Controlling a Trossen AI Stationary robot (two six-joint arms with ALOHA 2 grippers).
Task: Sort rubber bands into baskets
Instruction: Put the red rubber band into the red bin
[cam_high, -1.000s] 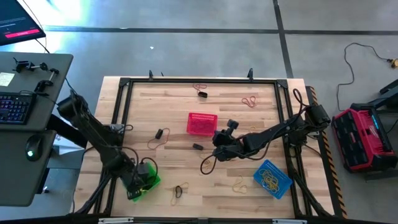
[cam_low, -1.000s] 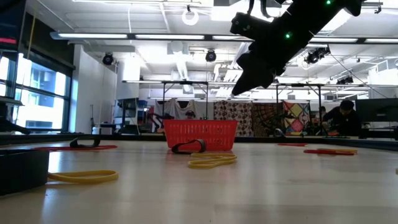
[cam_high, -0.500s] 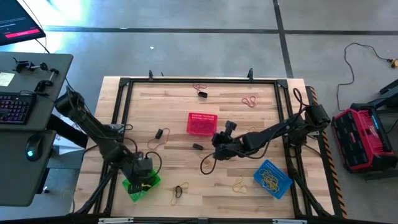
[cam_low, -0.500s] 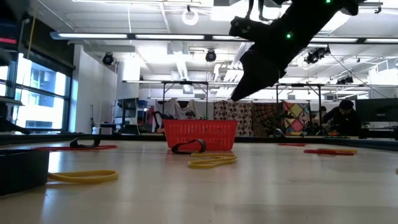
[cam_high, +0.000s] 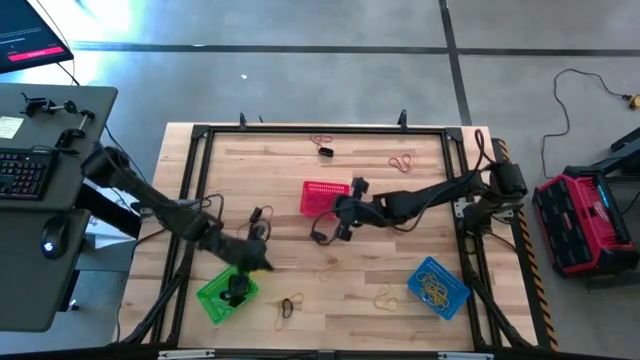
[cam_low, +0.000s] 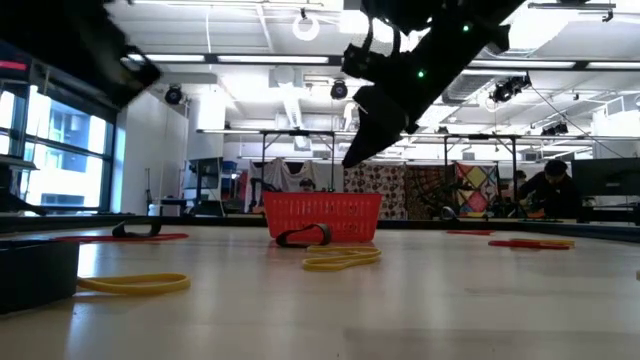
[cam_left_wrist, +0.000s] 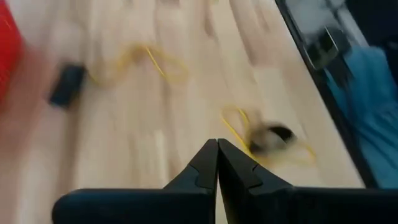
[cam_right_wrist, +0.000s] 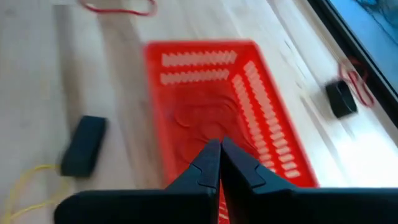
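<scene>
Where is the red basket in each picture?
High view: the red square plastic mesh basket sits near the table's middle, beside the right tool.
Low view: centre, on the tabletop.
Left wrist view: only a red blur at the edge, too unclear to be sure.
Right wrist view: fills the centre.
Shared landmark: the right tool, shut, at the basket.

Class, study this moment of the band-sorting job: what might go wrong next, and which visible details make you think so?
1. The right gripper is shut right beside the red basket; whether it holds a band is unclear, so a release might drop nothing or miss.
2. The left gripper is shut over bare wood, near a yellow band; it may have missed.
</scene>
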